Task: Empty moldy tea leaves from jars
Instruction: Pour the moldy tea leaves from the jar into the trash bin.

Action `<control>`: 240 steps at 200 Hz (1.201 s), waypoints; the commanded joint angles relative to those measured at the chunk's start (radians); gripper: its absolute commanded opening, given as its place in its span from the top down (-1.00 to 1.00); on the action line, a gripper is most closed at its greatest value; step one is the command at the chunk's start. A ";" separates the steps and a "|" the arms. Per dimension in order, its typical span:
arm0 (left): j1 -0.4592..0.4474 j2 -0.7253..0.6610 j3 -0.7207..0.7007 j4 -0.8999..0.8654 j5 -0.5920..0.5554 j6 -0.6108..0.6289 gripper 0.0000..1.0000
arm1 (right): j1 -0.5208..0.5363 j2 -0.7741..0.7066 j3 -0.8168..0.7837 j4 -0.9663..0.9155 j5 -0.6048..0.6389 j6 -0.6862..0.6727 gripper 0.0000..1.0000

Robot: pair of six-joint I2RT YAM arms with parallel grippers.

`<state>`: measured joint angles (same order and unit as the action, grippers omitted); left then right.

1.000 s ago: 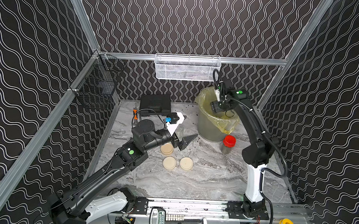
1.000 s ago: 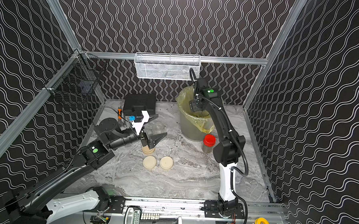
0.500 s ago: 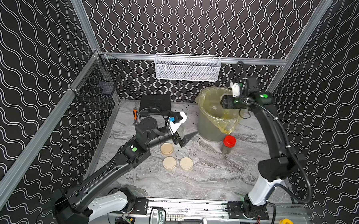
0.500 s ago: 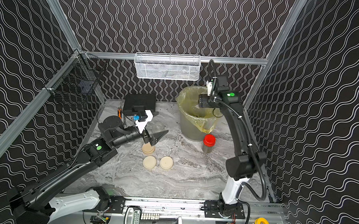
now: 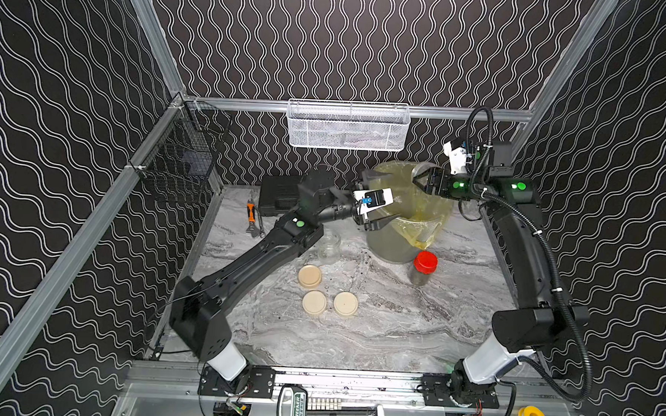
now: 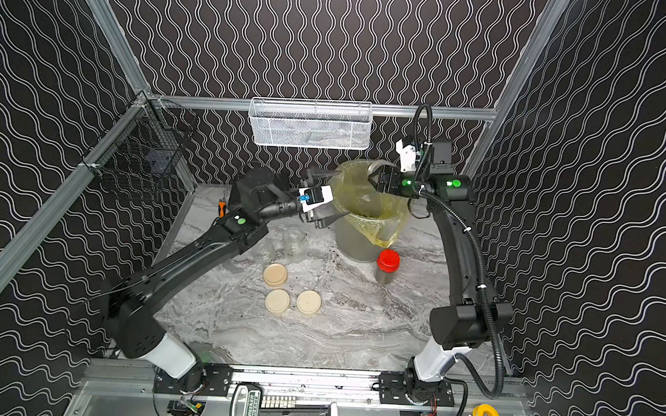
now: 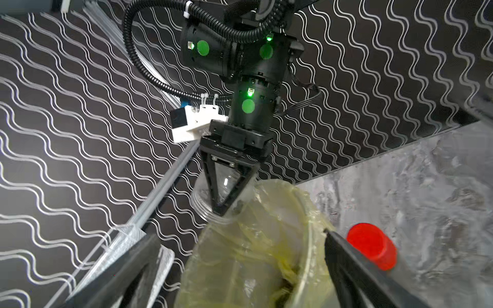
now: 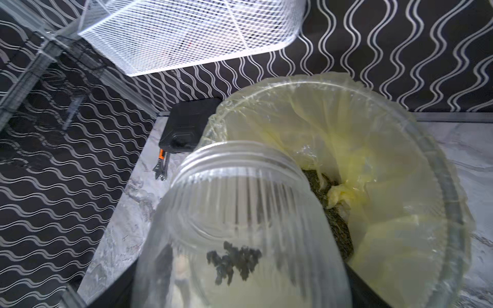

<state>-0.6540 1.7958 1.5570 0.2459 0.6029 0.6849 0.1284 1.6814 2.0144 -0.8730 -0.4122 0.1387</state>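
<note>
The right gripper (image 5: 421, 179) has its jaws clamped part-way closed on a clear glass jar (image 8: 234, 213), tilted so its threaded neck hangs over the far bucket (image 5: 393, 248). A small clump of dark, crumbly tea leaves (image 8: 234, 257) clings inside the jar. More lie heaped in the bucket's crinkled yellow bag (image 8: 373, 149). The left gripper (image 5: 380, 198) hangs at the bucket's left rim, jaws spread wide, holding nothing. On the grey marbled table (image 5: 395, 335), two empty lidless jars (image 6: 295, 244) stand left of the bucket. Three flat round cream lids (image 5: 313, 302) lie just nearer. A slim red-lidded jar (image 5: 423, 267), dark inside, stands by the bucket's near right side. Dark specks (image 5: 362, 253) dot the table.
</note>
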 commanded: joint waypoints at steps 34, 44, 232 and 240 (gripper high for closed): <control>0.013 0.183 0.183 0.025 0.082 0.215 -0.97 | 0.000 -0.048 -0.051 0.083 -0.046 0.012 0.69; 0.013 0.214 0.210 0.033 0.089 0.217 -0.97 | 0.000 -0.062 -0.067 0.100 -0.053 0.019 0.70; 0.014 0.468 0.423 0.154 0.095 0.177 -0.66 | 0.066 -0.099 -0.097 0.110 -0.107 -0.025 0.72; 0.013 0.464 0.412 0.173 0.104 0.147 -0.60 | 0.066 -0.100 -0.100 0.117 -0.102 -0.024 0.71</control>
<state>-0.6376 2.2620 1.9881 0.3508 0.6834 0.9237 0.1867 1.5803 1.9053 -0.7940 -0.4965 0.1379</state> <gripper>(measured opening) 0.836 0.812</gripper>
